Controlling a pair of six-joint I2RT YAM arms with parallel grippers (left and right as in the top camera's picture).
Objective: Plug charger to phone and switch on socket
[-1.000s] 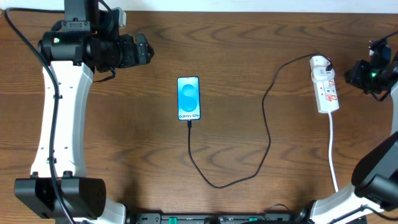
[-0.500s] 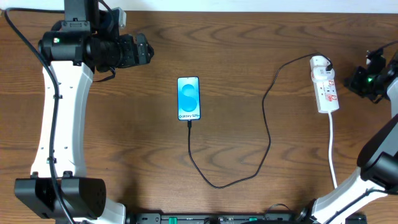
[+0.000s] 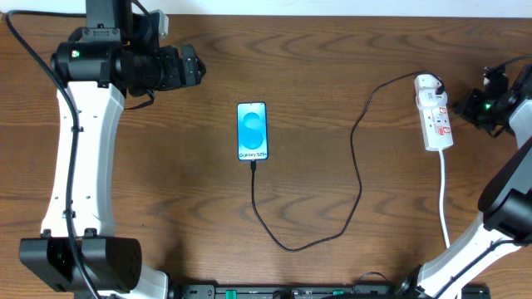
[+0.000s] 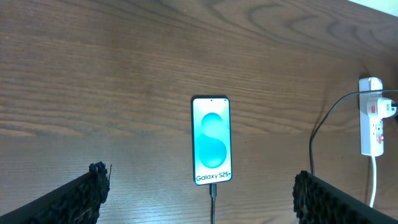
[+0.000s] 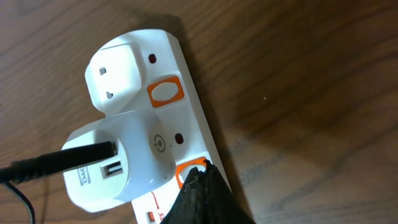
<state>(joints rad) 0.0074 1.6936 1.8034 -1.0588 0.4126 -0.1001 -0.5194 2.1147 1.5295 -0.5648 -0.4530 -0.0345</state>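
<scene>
Left fingers: spread wide and holding nothing, hanging above the table.
Phone: flat on the table, screen lit, straight ahead of the left fingers and centred between them in the left wrist view. Its long axis runs away from them, with the port end nearest. It is well apart from the right fingers.
Charger: the tip meets the phone's near edge and looks seated, so I'd judge that half of the task done. The cable loops away to the right and climbs to the socket.
Socket: a white strip just to the left of the right fingers. Its long axis runs across their line of approach, and its white cord trails back toward the robot.
White adapter: plugged into the strip with the black lead entering it. It sits beside the fingertip, on its left in the right wrist view.
Orange switch: the one next to the adapter, in line with the fingertip and partly hidden by it. The tip is still short of it.
Right fingers: closed tight together on nothing, used as a single point for poking.
Nearer arm: the right one by far, so the coming push belongs to it. It goes straight down onto that switch, not the free one farther along.
</scene>
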